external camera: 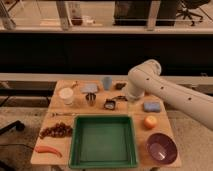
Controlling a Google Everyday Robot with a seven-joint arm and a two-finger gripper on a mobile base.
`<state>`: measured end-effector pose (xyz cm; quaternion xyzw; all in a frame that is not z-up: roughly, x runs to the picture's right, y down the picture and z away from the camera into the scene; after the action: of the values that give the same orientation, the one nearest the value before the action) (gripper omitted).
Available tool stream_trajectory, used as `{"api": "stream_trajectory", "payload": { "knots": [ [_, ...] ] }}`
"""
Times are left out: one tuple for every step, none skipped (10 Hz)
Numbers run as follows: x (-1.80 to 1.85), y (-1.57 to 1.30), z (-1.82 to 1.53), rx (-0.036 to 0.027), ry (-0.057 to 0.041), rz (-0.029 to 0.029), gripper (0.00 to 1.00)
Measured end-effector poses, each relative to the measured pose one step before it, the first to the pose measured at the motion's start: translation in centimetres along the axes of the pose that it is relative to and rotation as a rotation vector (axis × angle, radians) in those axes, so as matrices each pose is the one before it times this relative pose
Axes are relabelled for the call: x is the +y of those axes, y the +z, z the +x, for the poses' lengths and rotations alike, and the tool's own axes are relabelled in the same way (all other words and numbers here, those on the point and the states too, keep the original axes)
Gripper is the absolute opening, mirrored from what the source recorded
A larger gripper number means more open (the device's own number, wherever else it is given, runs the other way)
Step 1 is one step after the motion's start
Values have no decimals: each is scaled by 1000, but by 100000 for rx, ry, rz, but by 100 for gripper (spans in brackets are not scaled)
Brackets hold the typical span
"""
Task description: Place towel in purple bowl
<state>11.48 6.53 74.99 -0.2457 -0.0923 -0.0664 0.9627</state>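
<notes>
The towel [90, 88], a small pale grey-blue folded cloth, lies at the back of the wooden table [150, 132], left of a blue cup [107, 82]. The purple bowl [161, 148] stands at the front right corner and holds nothing. My white arm reaches in from the right. My gripper [121, 98] hangs well above the back middle of the table, right of the towel and well behind the bowl. It is partly hidden by the arm.
A green tray [103, 155] fills the front middle. A bright blue sponge [151, 106] and an orange [150, 122] lie at the right. A white cup [66, 95], a metal cup [91, 99], a dark cluster [56, 130] and a red-orange piece [47, 149] are at the left.
</notes>
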Motion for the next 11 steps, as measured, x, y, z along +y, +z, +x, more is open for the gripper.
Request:
{"api": "stream_trajectory", "payload": {
  "knots": [
    [-559, 547, -315, -969, -1195, -86, 80],
    [-489, 443, -350, -953, -1089, -84, 80],
    [-515, 339, -444, -1089, -1178, 105, 80],
    [-697, 423, -512, -1256, -1336, 391, 80],
    [-872, 353, -759, -1269, -1816, 741, 80],
    [-854, 306, -684, -1134, -1666, 905, 80],
    [-718, 193, -574, -1329, -1539, 1141, 80],
    [-550, 33, -115, -802, -965, 1431, 80],
    [-435, 121, -416, -1011, -1268, 1053, 80],
    [-659, 215, -490, -1082, -1798, 1281, 80],
    [-604, 318, -351, -807, -815, 884, 80]
  ]
}}
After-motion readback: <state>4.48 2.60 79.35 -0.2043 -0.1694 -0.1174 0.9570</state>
